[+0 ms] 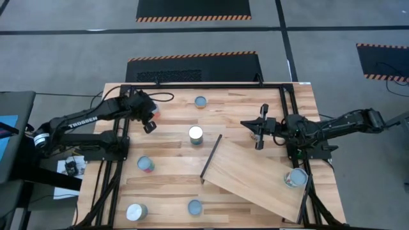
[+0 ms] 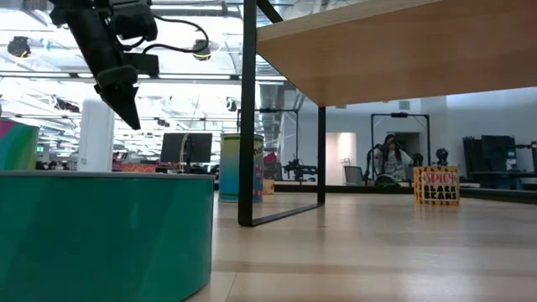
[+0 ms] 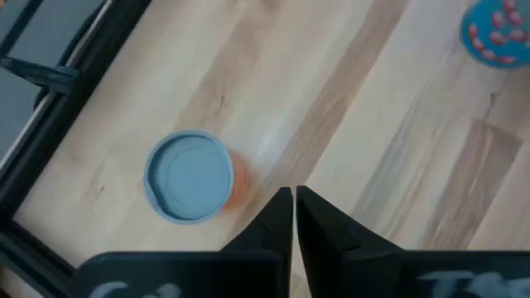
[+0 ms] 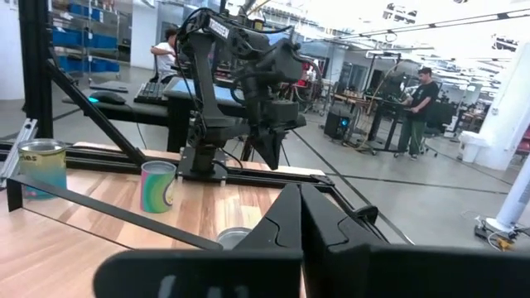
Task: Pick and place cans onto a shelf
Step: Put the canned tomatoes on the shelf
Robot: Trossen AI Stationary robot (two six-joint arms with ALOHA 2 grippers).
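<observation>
we see the left gripper (image 3: pixel 294 199) clenched on nothing, hovering just beside a blue-topped can (image 3: pixel 189 176) on the table. rigid, smooth and probably light, it should be pinched across its side wall. the right gripper (image 1: pixel 259 130) waits, clenched, near the shelf (image 1: pixel 255 176).

overhead looking down, table-level sideways, two wrist close-ups
</observation>
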